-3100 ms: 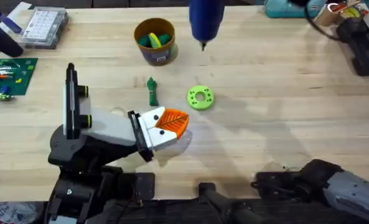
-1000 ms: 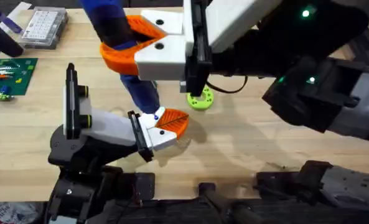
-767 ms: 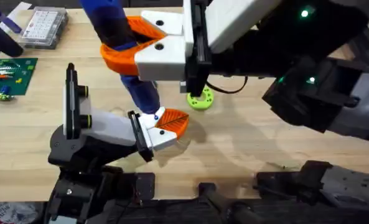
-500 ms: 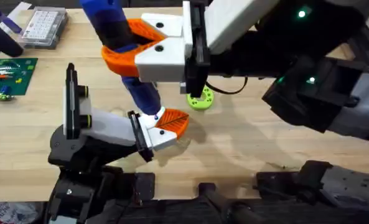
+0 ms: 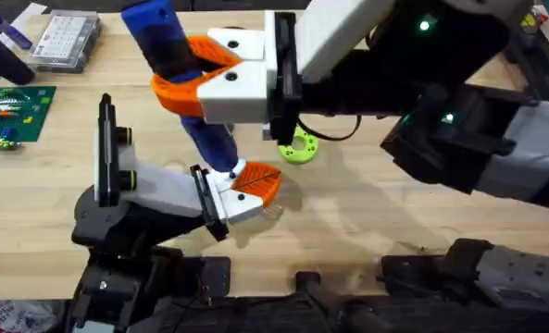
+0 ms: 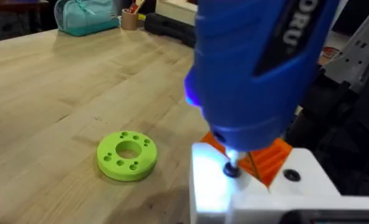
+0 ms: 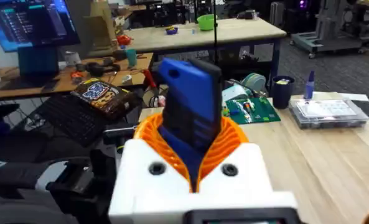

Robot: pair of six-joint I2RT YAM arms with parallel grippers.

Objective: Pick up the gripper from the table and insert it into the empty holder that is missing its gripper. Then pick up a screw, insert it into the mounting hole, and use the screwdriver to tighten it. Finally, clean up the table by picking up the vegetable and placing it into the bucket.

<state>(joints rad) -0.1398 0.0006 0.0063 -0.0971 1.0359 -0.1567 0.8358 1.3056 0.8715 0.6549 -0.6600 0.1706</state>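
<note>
pale wooden table (image 5: 422,213) is spread under everything, with cluttered desks seen behind it from the right wrist. the right gripper (image 5: 183,72) is stretched across from the lower right, its orange ribbed fingers (image 7: 216,144) clenched around the blue screwdriver (image 5: 186,92), which is held tilted with its tip down. the holder (image 5: 154,190) is seen at lower left, the gripper (image 5: 254,182) seated at its end. the screwdriver tip (image 6: 232,169) is pressed on the white block beside a dark dot. a lime-green ring (image 5: 299,146) is seen lying just beyond. the left fingers cannot be judged.
</note>
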